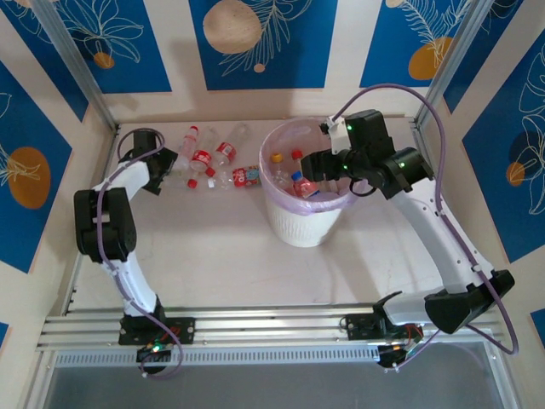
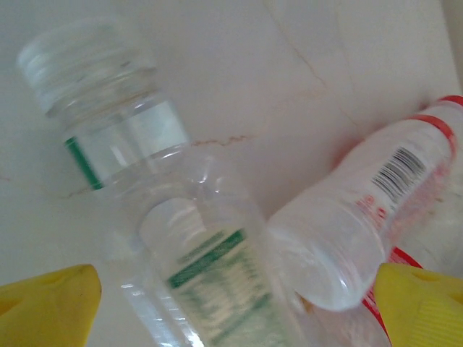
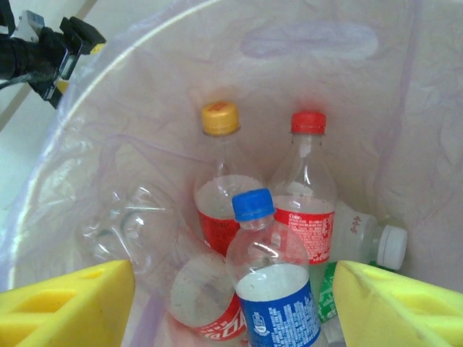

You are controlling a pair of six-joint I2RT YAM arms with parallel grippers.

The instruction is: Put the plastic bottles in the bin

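Several plastic bottles [image 1: 204, 159] lie in a cluster on the table at the back left. My left gripper [image 1: 169, 167] is at the cluster's left end and stands open [image 2: 239, 307]. A clear bottle with a green label [image 2: 206, 260] lies between its yellow fingertips [image 2: 51, 307], not gripped. A red-labelled bottle [image 2: 362, 224] lies beside it on the right. The white ribbed bin [image 1: 300, 223] with a pink bag stands mid-table. My right gripper [image 1: 317, 167] hovers open [image 3: 235, 307] over the bin's mouth. Inside, a blue-capped bottle [image 3: 271, 289] stands among red-labelled ones [image 3: 307, 217].
A crushed clear bottle [image 3: 134, 228] and a white-capped bottle [image 3: 369, 238] also lie in the bin, against the pink bag [image 3: 318, 72]. Blue-patterned walls and metal posts close in the table at the back and sides. An aluminium rail [image 1: 272, 322] runs along the near edge.
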